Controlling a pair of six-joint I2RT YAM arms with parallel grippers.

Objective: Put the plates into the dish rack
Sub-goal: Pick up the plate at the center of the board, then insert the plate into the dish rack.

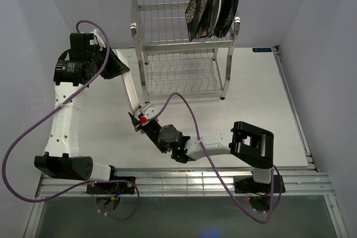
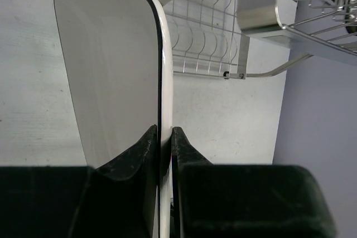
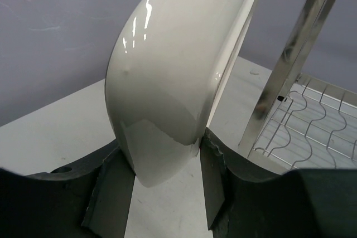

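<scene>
A white rectangular plate (image 1: 131, 87) stands on edge above the table, left of the dish rack (image 1: 184, 54). My left gripper (image 1: 124, 71) is shut on its far end, and the plate's thin rim (image 2: 165, 82) runs between those fingers (image 2: 163, 137). At the plate's near end, my right gripper (image 1: 136, 120) is shut on the curved white corner (image 3: 173, 71), with a pad pressed on each side (image 3: 163, 146). Several dark floral plates (image 1: 215, 4) stand upright in the rack's upper tier at its right end.
The rack's lower wire shelf (image 1: 184, 76) holds nothing, and the left part of the upper tier is bare. A rack post (image 3: 290, 59) rises close to the right of the held plate. Purple-grey walls surround the white table (image 1: 256, 115).
</scene>
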